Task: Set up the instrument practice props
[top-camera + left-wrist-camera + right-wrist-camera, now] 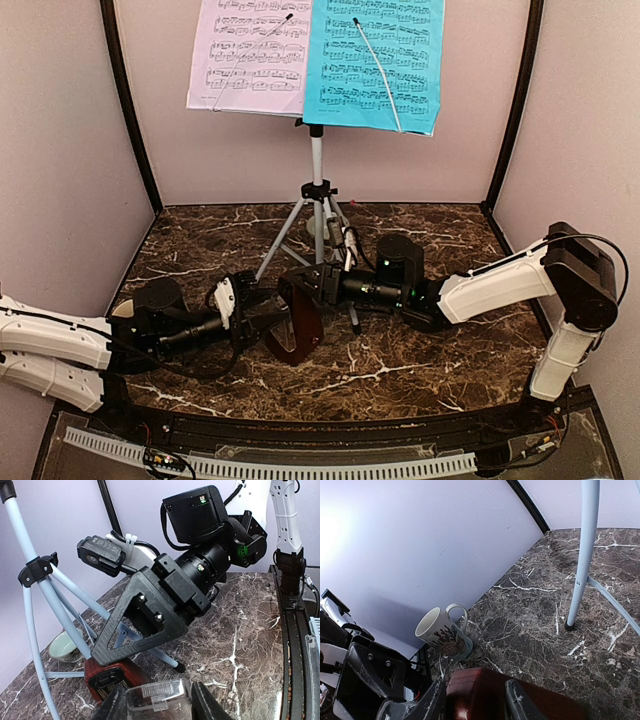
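Found metronome [485,690] clamped in right gripper [475,700]; left gripper [157,705] also closed on it. Judged steady, upright setting near stand [316,160] necessary.

Robot lab booth: plain walls [60,150], marble-patterned tabletop [420,365].
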